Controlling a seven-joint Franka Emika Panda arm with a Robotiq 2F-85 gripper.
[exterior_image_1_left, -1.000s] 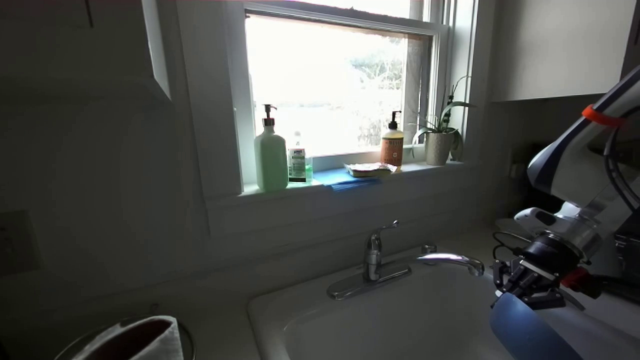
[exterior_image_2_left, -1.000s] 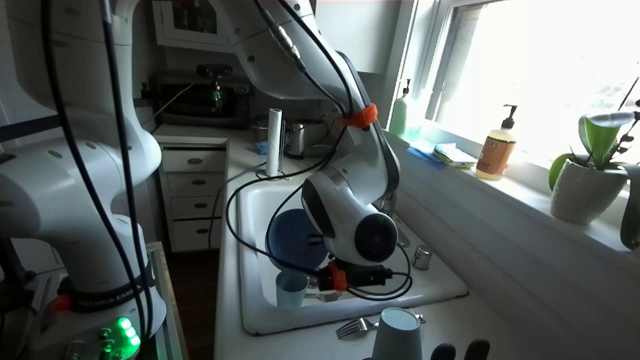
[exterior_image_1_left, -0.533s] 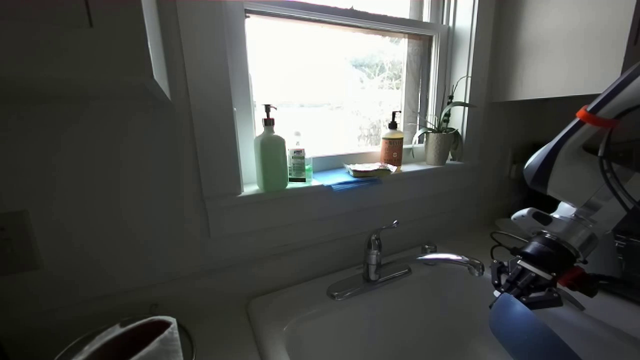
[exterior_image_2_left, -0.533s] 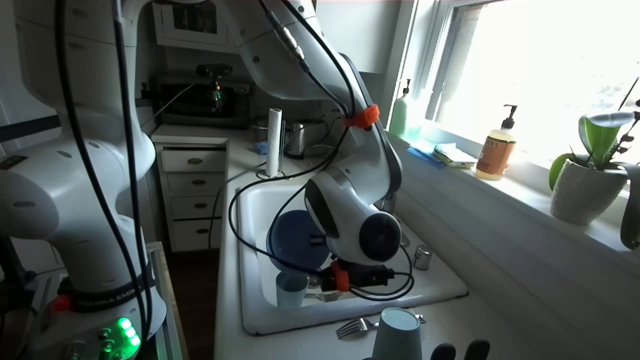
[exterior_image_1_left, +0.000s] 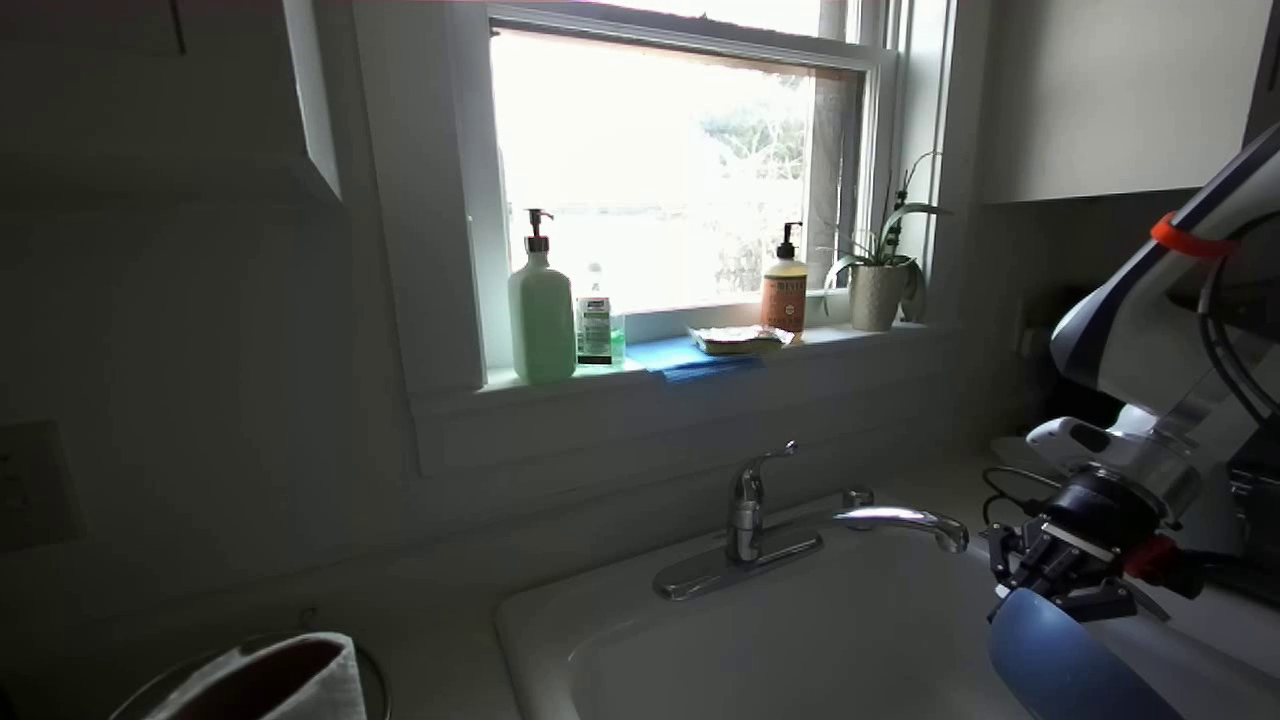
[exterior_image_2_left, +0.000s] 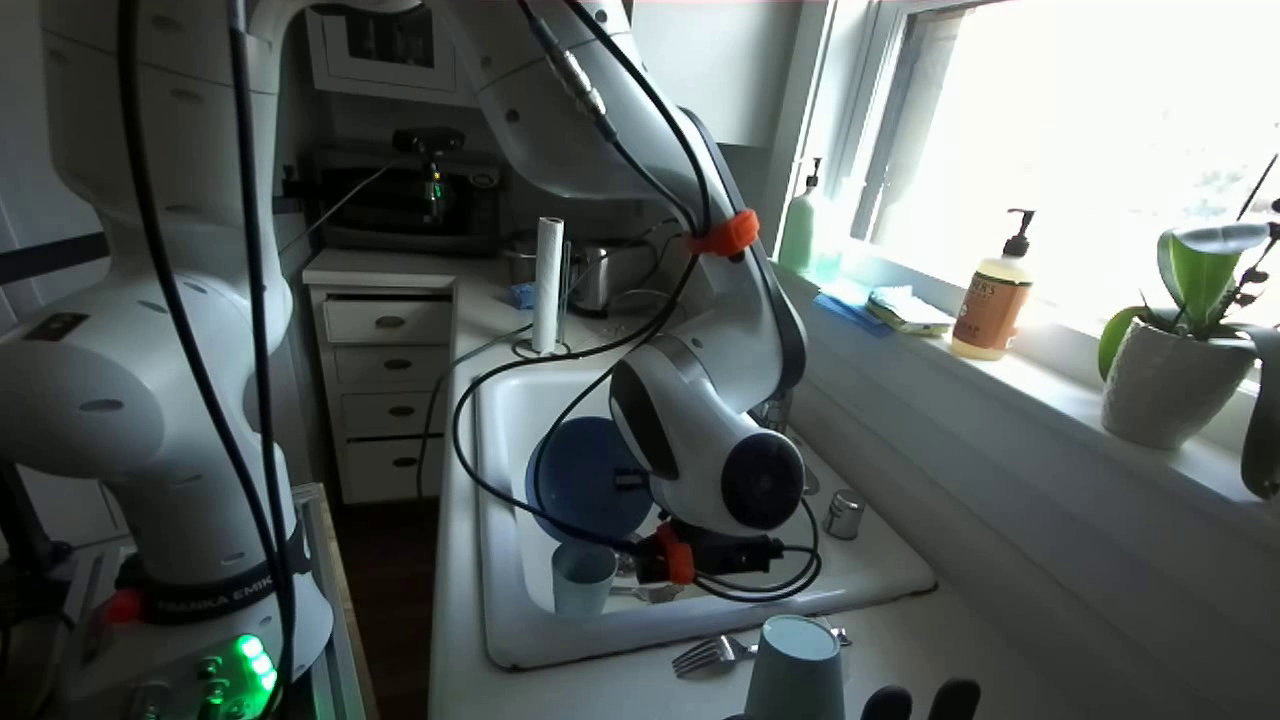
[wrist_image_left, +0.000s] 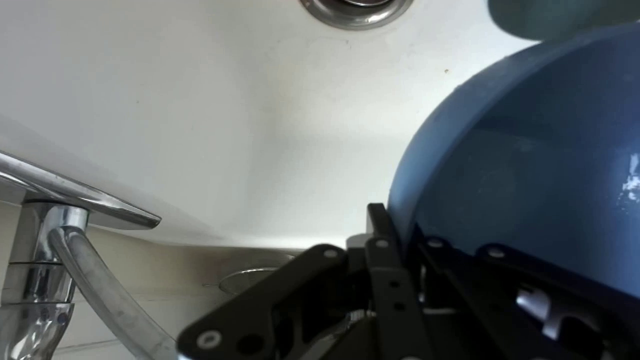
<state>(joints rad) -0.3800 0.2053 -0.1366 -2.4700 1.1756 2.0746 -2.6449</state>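
In the wrist view, low and right of centre, see the pincer (wrist_image_left: 400, 232) clamped on the bowl (wrist_image_left: 530, 180) by its rim, with one finger outside the wall and one inside. In an exterior view, find the bowl tilted at lower right, below the pincer; in both exterior views, over or inside the sink (exterior_image_2_left: 510, 600), but impossible to tell whether hanging free or resting on the bottom.

Hold the squeeze firm and even: with a single pinched edge on a smooth curve, expect some pivoting. Move slowly, without jerks, so as not to set the bowl swinging, and watch the tilt throughout. Mind the cup (wrist_image_left: 545, 17) at the upper right of the wrist view, by the bowl's upper edge; cannot tell whether touching. Allow room too for the spout (exterior_image_1_left: 905, 518), near the pincer and to its left in an exterior view, and for the fork (exterior_image_2_left: 655, 593) in the lower middle of an exterior view.
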